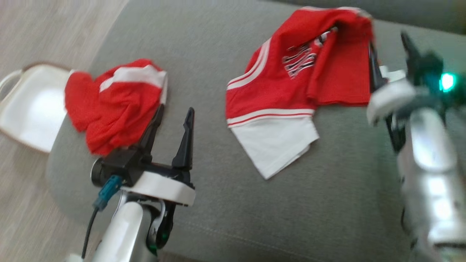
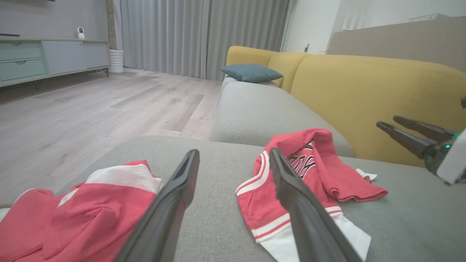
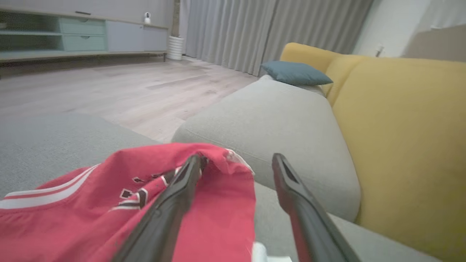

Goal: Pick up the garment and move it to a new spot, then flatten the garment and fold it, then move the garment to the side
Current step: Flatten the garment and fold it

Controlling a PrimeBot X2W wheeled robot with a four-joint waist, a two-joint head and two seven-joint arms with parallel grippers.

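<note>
The garment (image 1: 291,83) is a red jersey with dark lettering, white stripes and a white panel, lying rumpled on the grey sofa seat (image 1: 233,203). It also shows in the left wrist view (image 2: 324,174) and the right wrist view (image 3: 109,218). My right gripper (image 1: 389,51) hovers open at the jersey's far right edge. In its own view (image 3: 237,157) the left finger lies over a raised fold, and the jaws stand wide without pinching the cloth. My left gripper (image 1: 173,116) is open and holds nothing, between the jersey and a second red garment (image 1: 113,102).
The second red garment (image 2: 83,211), crumpled with a white band, lies at the seat's left end. A white basket (image 1: 32,105) stands on the wooden floor beside the sofa. A yellow backrest (image 2: 364,91), another grey seat cushion (image 2: 255,112) and a blue pillow (image 2: 251,72) lie beyond.
</note>
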